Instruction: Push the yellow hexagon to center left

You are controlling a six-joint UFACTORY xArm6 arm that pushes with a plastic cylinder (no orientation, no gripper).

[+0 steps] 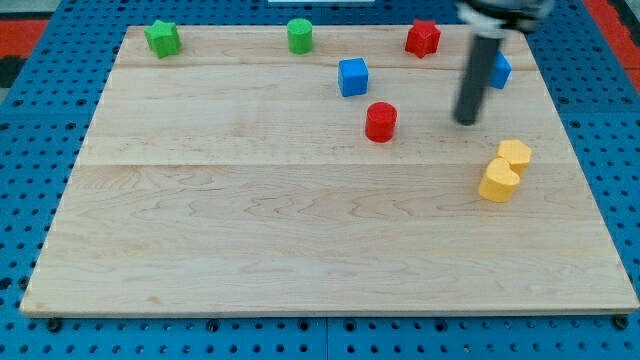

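The yellow hexagon [515, 153] lies near the view's right edge of the wooden board [250, 230]. A second yellow block [498, 182], rounded in shape, touches it on its lower left. My tip [467, 121] stands on the board up and to the left of the hexagon, clearly apart from it. The rod rises from the tip toward the view's top.
A red cylinder [381, 121] sits left of my tip. A blue cube [353, 77] is above it. A blue block [498, 70] is partly hidden behind the rod. A red star [423, 38], green cylinder [300, 35] and green star [162, 38] line the top edge.
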